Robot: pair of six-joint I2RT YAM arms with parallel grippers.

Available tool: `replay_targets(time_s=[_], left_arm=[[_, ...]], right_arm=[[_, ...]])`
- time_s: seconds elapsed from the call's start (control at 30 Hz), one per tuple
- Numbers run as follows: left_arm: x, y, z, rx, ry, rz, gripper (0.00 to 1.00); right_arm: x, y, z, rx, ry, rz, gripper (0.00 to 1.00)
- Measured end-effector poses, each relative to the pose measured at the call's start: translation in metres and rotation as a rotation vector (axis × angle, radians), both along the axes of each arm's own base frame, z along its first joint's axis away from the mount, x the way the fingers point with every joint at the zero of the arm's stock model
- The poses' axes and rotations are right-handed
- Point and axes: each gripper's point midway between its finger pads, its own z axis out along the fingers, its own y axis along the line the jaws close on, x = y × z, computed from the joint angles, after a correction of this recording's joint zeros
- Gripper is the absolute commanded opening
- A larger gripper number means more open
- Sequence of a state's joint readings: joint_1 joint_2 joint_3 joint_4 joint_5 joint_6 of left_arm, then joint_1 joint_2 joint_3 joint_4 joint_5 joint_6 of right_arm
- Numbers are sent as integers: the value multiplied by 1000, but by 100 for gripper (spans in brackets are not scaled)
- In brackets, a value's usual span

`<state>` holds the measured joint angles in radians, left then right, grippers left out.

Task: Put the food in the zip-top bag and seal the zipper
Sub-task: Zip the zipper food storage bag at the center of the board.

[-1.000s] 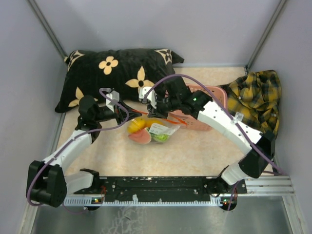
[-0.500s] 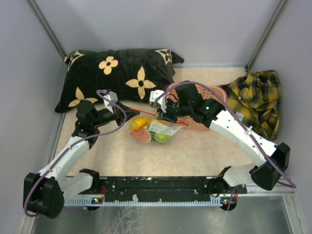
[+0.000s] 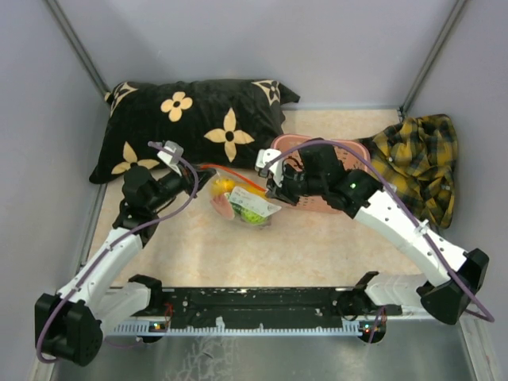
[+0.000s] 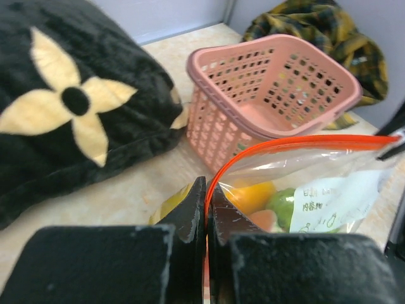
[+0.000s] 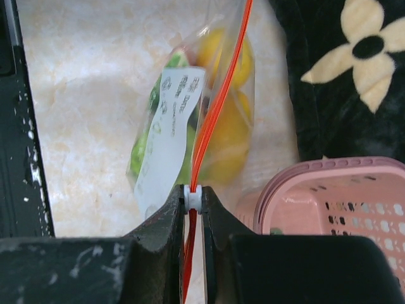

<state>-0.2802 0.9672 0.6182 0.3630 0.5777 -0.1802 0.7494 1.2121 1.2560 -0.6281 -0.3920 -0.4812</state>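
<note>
The zip-top bag (image 3: 248,208) hangs stretched between my two grippers, just above the table. Inside it is the food (image 4: 254,194): orange, yellow and green toy fruits behind a white label (image 5: 167,126). The red-orange zipper (image 3: 232,176) runs taut along the bag's mouth. My left gripper (image 4: 207,190) is shut on the zipper's left end. My right gripper (image 5: 193,197) is shut on the small white slider at the other end of the strip. In the top view the left gripper (image 3: 198,171) is at the pillow's edge and the right gripper (image 3: 271,189) is beside the basket.
A pink plastic basket (image 3: 333,171) stands right behind my right gripper. A black pillow with cream flowers (image 3: 190,119) lies at the back left, close to my left gripper. A yellow plaid cloth (image 3: 417,155) is bunched at the right wall.
My right gripper has travelled right along the zipper toward the basket. The left gripper has pulled back and left, and the strip is now taut between them.
</note>
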Motion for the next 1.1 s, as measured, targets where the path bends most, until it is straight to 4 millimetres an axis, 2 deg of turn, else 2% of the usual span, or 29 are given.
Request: replay_targets(time_s=[0.3, 0.57, 0.77, 1.0, 1.1], left_arm=[[15, 34, -7, -17, 54, 248, 0], [24, 62, -15, -36, 116, 444, 0], [24, 83, -11, -55, 105, 562, 0], [27, 118, -23, -65, 160, 768, 2], [21, 134, -24, -96, 156, 852, 9]], right_arm=[[-9, -9, -8, 6, 42, -38, 0], [-8, 0, -3, 73, 71, -58, 0], [-12, 20, 2, 168, 121, -5, 0], [-6, 51, -17, 208, 218, 25, 0], [1, 58, -26, 222, 237, 5, 2]])
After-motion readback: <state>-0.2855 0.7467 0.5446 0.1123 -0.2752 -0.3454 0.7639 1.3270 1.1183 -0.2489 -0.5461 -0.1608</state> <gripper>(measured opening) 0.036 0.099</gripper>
